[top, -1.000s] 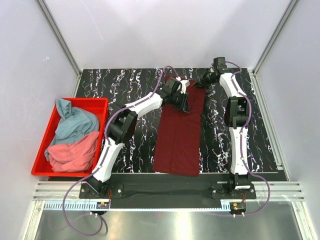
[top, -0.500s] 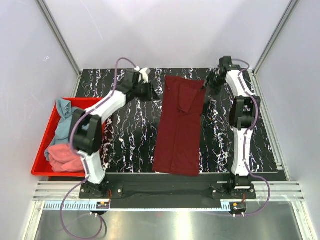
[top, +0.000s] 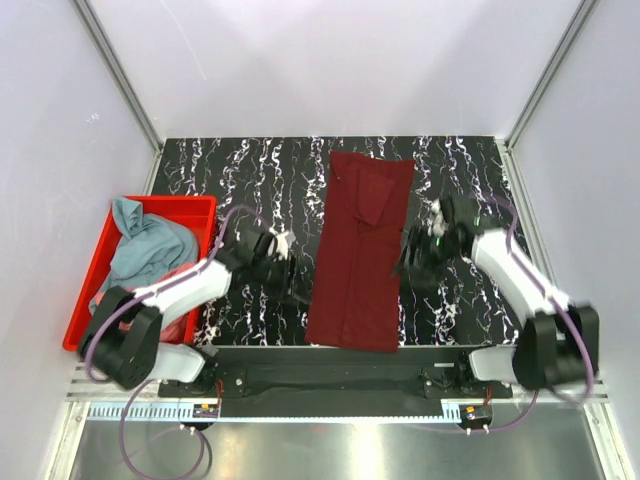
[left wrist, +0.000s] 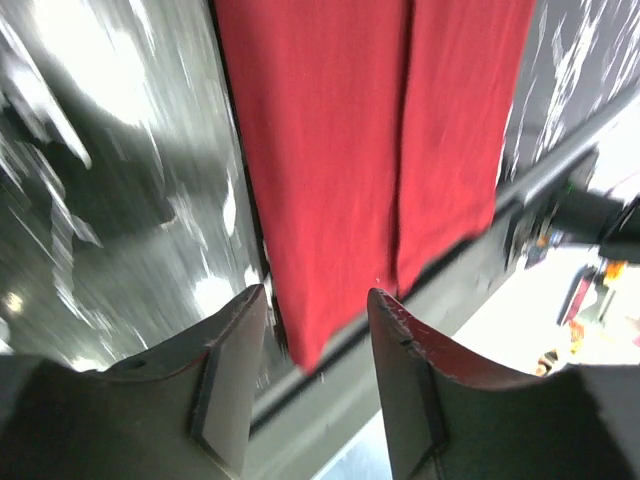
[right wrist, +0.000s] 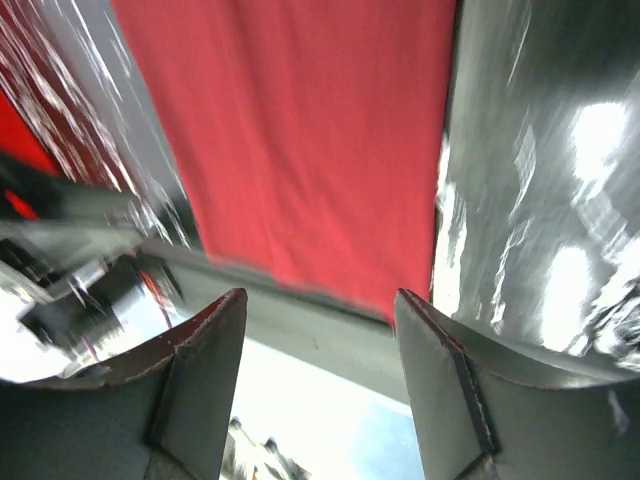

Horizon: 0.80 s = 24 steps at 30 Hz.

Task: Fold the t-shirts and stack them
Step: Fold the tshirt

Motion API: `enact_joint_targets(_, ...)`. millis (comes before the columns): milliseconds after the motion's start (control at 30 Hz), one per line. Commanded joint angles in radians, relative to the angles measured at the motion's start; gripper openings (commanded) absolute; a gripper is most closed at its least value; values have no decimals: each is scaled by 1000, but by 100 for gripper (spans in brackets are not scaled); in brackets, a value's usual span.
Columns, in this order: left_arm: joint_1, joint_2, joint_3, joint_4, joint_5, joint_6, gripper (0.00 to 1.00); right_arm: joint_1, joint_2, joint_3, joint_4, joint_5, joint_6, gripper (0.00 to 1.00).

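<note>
Black, white-veined worktop [top: 250,170] inside a white-walled cell, pictured from above. Low over that surface, left gripper [top: 292,288] and right gripper [top: 412,262], one at each long edge of the dark maroon t-shirt [top: 358,250]. Both spread apart and clamped on nothing (blurred wrist views: cloth visible beyond the gap, no fabric between the fingers).

Maroon shirt lying flat mid-worktop as a long narrow strip, sleeves already turned in, near hem close to the front edge, far end toward the back wall. Judged to be at the crosswise fold.

To do it well:
- Drop onto the two near corners at the same time.
- Pinch every layer, not just the top one.
- Lift only enough to clear the worktop.
- Carry both corners away from the bases at a matched pace.
- Lay the hem on the far end with side edges lined up.
- Let go before pulling back, so as not to drag the fold open.

Further out, at the left edge, red bin [top: 95,300] holding the dusty teal-blue t-shirt [top: 145,245] and the coral pink t-shirt [top: 180,272]. Both crumpled, neither folded, the pink one partly hidden by the left arm [top: 190,285].

No brand, label or readable writing on shirts, bin or arms.
</note>
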Motion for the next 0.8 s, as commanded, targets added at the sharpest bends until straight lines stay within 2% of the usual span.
enact_joint_targets(0, -56, -110, -79, 72, -34, -125, 51, 68, -211, -242, 64, -70, 102, 68)
enact_joint_targets(33, -66, -145, -102, 87, -46, -147, 51, 78, -256, -348, 78, -74, 160, 67)
enact_joint_targets(133, -93, -197, -193, 147, -74, -227, 52, 128, -377, -503, 171, -122, 272, 66)
enact_joint_targets(267, -113, -190, -241, 205, -97, -285, 53, 142, -421, -551, 127, -56, 256, 66)
enact_joint_targets(400, -144, -150, -239, 238, -121, -329, 53, 142, -376, -608, 170, -62, 254, 66)
enact_joint_targets(467, -158, -107, -244, 219, -138, -357, 51, 142, -349, -658, 208, -53, 261, 66)
enact_joint_targets(667, -211, -81, -244, 169, -186, -376, 50, 142, -388, -698, 227, -36, 288, 62)
enact_joint_targets(767, -234, -64, -253, 173, -197, -392, 49, 145, -359, -702, 262, -40, 294, 59)
